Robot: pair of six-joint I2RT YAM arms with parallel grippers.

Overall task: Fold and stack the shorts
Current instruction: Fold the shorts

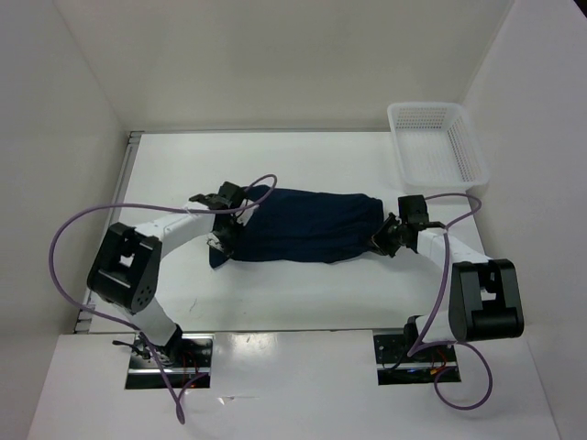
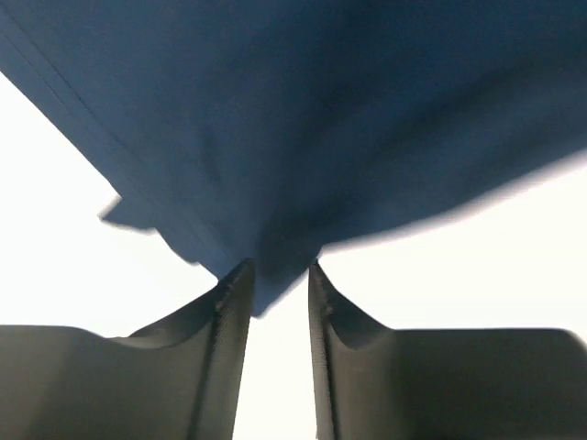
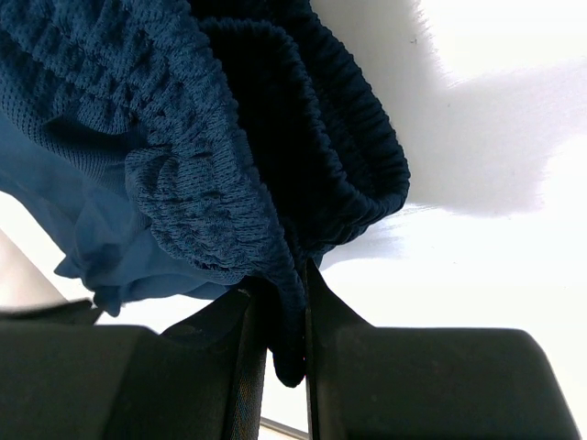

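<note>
Right tool [image 3: 277, 293] is pinching the shorts [image 1: 303, 225] by the waistband [image 3: 229, 137], left tool [image 2: 280, 268] is open over the hem [image 2: 275, 229]; they are lying across the bench [image 1: 275, 293], presumably for folding flat.

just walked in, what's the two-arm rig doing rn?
Only the right arm holds the navy shorts, at one end. The left gripper is open over the thin fabric end and the right gripper pinches the elastic waistband, with the shorts lying on the table. The white mesh basket sits apart at the far right corner.
</note>
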